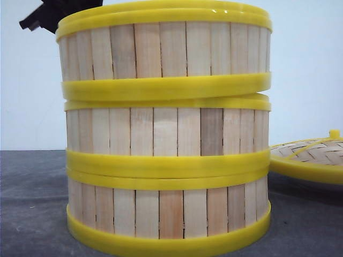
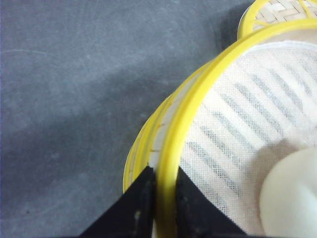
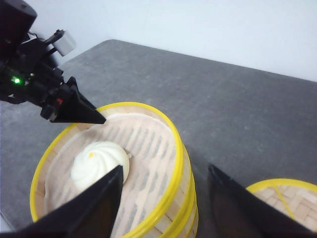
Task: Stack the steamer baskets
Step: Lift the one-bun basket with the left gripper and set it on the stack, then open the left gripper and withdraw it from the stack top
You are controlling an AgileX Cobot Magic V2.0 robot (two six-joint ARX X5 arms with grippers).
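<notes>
Between the left gripper's [image 2: 159, 208] two black fingers [image 2: 136, 210] sits the yellow rim of the top steamer basket [image 2: 237, 129], one finger outside the wall and one inside, pinched shut on it; the grip on the rim looks meant to steady or seat this basket on the two below. All three steamer baskets [image 1: 166, 128] stand in one upright column on the grey bench [image 3: 223, 99], rims meeting rims, though the top one seems to sit slightly off-centre at its lower rim. Inside the top basket, past the inner finger, a white steamed bun [image 3: 99, 163] rests on a pale liner over the slatted floor. The right gripper [image 3: 166, 198] hangs above the stack's near side with its fingers spread wide, holding nothing. Beyond those fingers the woven lid [image 3: 277, 203] lies flat on the bench, apart from the stack, likely waiting to cap it.
</notes>
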